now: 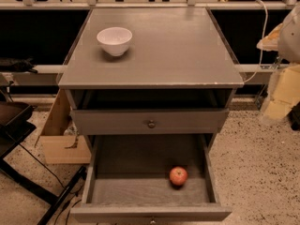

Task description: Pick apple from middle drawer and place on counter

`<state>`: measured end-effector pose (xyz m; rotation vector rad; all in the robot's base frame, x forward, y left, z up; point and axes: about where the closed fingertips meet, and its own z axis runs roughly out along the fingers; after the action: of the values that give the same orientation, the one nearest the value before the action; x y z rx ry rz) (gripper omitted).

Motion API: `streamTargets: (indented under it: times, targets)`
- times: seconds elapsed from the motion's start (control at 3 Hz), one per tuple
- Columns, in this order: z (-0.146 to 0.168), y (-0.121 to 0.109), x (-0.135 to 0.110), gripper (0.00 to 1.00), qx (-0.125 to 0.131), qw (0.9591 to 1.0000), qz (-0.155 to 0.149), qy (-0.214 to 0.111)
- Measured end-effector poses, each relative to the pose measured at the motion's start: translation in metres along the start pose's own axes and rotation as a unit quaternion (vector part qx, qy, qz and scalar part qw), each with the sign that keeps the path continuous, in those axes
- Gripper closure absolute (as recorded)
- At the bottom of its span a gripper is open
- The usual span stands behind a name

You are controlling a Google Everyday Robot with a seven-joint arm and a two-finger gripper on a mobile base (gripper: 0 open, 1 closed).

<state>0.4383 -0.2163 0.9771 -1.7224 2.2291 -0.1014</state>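
Zero readable text here, folks

No lettering, brand or number I can make out on the worktop (154, 60), white bowl (114, 40), open middle drawer (126, 191) or apple (178, 176). The tool (280, 95), off the worktop's right side, shows no legible marks either.

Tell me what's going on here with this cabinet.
Nothing is being handled yet. The apple lies in the pulled-out drawer, toward its front right. The counter above it carries a white bowl near the back left. The robot's hand is partly in view.
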Motion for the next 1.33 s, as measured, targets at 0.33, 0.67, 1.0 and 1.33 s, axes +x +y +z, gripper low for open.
streamTargets:
  times: [0.33, 0.67, 1.0, 1.33]
  targets:
    - [0.000, 0.000, -0.001, 0.00, 0.001, 1.0000, 0.000, -0.001]
    - [0.023, 0.011, -0.001, 0.00, -0.007, 0.9999, 0.000, -0.009]
    - [0.073, 0.048, -0.006, 0.00, -0.019, 0.9985, -0.007, -0.051]
    - [0.150, 0.085, -0.001, 0.00, -0.048, 0.9952, -0.002, -0.085]
